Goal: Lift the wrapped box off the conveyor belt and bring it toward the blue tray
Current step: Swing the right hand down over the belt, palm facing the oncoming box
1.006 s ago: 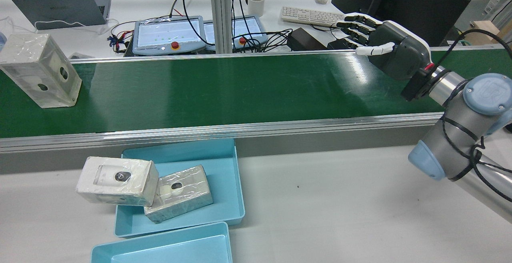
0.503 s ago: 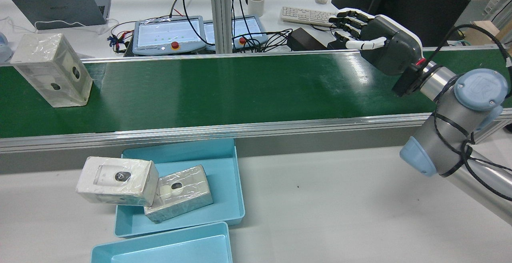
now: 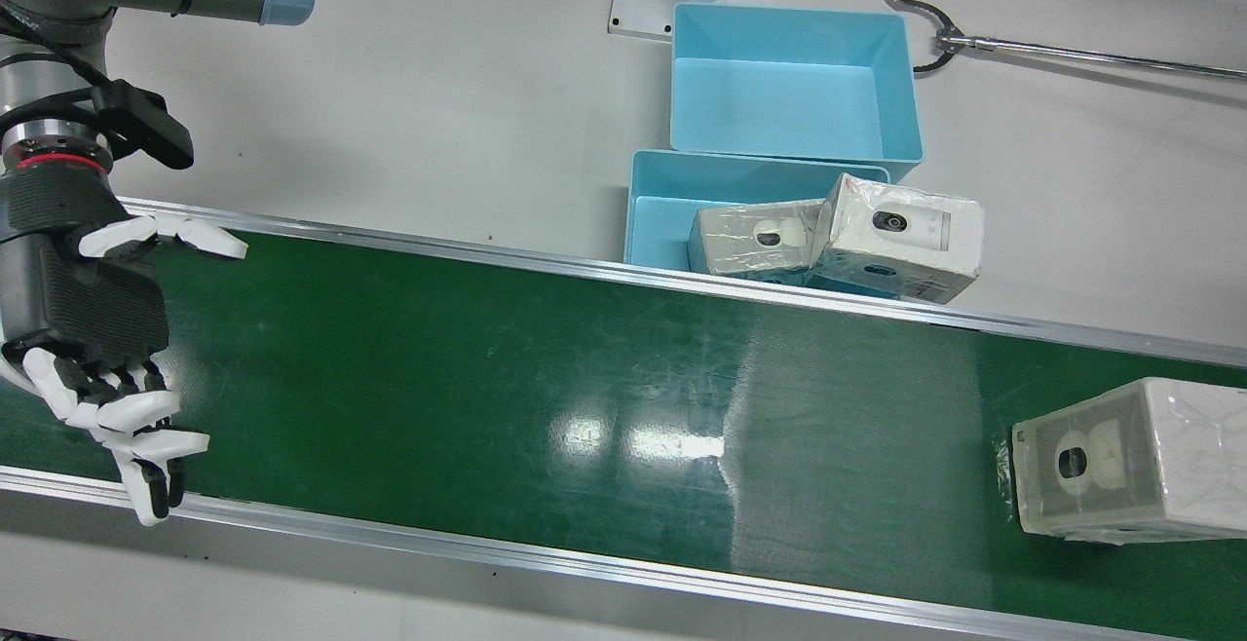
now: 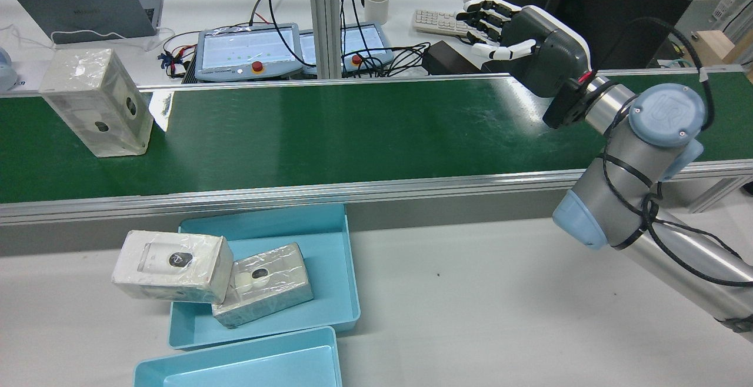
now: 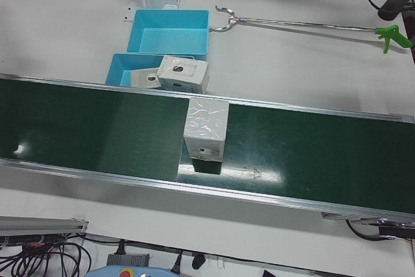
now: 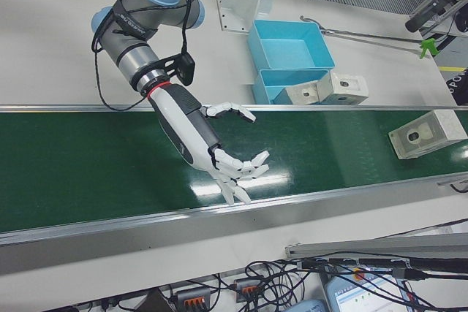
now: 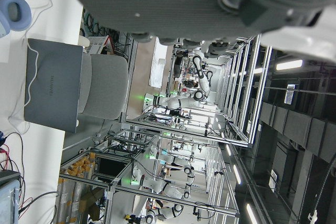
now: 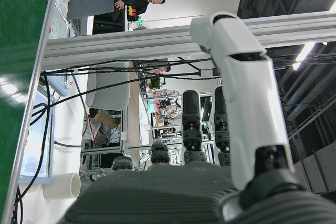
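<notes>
— Box position?
— Wrapped box (image 4: 97,103) stands on the conveyor belt (image 4: 329,134) at its left end in the rear view, untouched, well apart from the right hand (image 4: 523,46).
— Fingers?
— Right hand fingers (image 3: 146,446) spread, empty, above the belt's far edge. Left hand fingers: cannot tell.
— Blue tray (image 4: 329,269)?
— On the table (image 4: 500,316), holding two wrapped boxes.

1. Illumination is bright, even and comes from overhead.
2. White glare patches sit on the conveyor belt (image 3: 623,397) mid-span.
3. Film on the wrapped box (image 4: 97,102) shows specular highlights.
4. Shadows are soft and short.
5. Hand views render near casing blurred; backgrounds stay sharp.
</notes>
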Robot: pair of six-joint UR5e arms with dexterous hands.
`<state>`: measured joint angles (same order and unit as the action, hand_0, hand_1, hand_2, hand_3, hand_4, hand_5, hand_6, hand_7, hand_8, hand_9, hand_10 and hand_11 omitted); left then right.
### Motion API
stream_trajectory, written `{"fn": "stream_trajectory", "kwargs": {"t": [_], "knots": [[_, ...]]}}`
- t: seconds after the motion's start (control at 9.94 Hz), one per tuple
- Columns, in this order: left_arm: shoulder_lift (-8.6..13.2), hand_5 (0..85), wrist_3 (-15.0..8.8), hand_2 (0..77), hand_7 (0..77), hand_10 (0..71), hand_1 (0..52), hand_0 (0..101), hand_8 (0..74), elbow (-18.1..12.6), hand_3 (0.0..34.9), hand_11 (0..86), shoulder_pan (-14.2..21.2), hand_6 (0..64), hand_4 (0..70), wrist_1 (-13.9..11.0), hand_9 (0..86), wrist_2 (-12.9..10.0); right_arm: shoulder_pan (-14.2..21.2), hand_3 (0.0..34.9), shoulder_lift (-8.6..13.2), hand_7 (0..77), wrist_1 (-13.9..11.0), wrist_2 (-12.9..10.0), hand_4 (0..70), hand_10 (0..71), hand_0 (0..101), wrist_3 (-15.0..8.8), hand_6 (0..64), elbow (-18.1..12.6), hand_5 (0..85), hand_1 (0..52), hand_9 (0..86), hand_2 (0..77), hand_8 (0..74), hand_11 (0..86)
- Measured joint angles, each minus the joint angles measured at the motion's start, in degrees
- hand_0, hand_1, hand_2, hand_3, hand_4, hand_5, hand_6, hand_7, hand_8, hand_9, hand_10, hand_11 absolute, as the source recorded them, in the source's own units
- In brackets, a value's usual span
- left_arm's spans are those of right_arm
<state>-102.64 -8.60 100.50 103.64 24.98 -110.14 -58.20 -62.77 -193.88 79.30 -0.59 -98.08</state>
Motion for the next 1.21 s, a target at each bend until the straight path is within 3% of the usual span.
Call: {"fn": "stream_trajectory", "kwargs": {"t": [0.2,0.3,0.4,0.5,0.8,0.91,1.21], "knots": [[0.0,1.1,0.0,0.5,0.5,0.5,0.0,0,0.0,0.0,0.0,0.0,0.0,0.0,0.0,0.0,0.0,0.0,1.8,11.5,1.0,30.5,-3.7,-2.2,19.6,0.5,53,-1.1,9.3,-0.6,35.5,23.5,8.2,32.2,2.7,1.6],[0.0,1.1,0.0,0.5,0.5,0.5,0.0,0,0.0,0.0,0.0,0.0,0.0,0.0,0.0,0.0,0.0,0.0,3.1,11.4,1.6,30.0,-5.7,-3.8,18.0,0.5,50,-1.6,7.1,-0.8,35.5,20.2,8.2,27.8,1.1,1.6],[0.0,1.1,0.0,1.1,0.5,0.5,0.0,0,0.0,0.0,0.0,0.0,0.0,0.0,0.0,0.0,0.0,0.0,4.6,11.4,2.8,30.0,-8.0,-5.3,18.0,0.5,50,-2.1,7.1,-0.8,35.5,20.2,8.2,27.8,1.1,1.6],[0.0,1.1,0.0,0.5,0.5,0.5,0.0,0,0.0,0.0,0.0,0.0,0.0,0.0,0.0,0.0,0.0,0.0,6.3,13.4,4.1,30.5,-9.6,-7.1,19.1,0.5,50,-2.6,8.2,-0.7,35.5,18.5,8.2,26.2,1.1,1.1],[0.0,1.1,0.0,0.5,0.5,0.0,0.0,0,0.0,0.0,0.0,0.0,0.0,0.0,0.0,0.0,0.0,0.0,10.0,13.4,5.7,30.0,-10.8,-11.6,18.0,0.5,50,-3.0,8.2,-0.8,35.5,20.2,8.2,25.6,1.1,1.1],[0.0,1.1,0.0,0.5,0.0,0.5,0.0,0,0.0,0.0,0.0,0.0,0.0,0.0,0.0,0.0,0.0,0.0,10.6,13.3,6.1,26.2,-10.9,-12.1,18.0,0.5,50,-3.1,8.2,-0.7,35.5,18.0,7.6,25.1,1.1,1.1],[0.0,1.1,0.0,0.5,0.0,0.5,0.0,0,0.0,0.0,0.0,0.0,0.0,0.0,0.0,0.0,0.0,0.0,11.3,13.3,7.0,27.3,-10.8,-12.4,15.3,0.0,51,-3.2,7.6,-0.2,34.9,19.1,7.6,24.5,1.1,1.1]]}}
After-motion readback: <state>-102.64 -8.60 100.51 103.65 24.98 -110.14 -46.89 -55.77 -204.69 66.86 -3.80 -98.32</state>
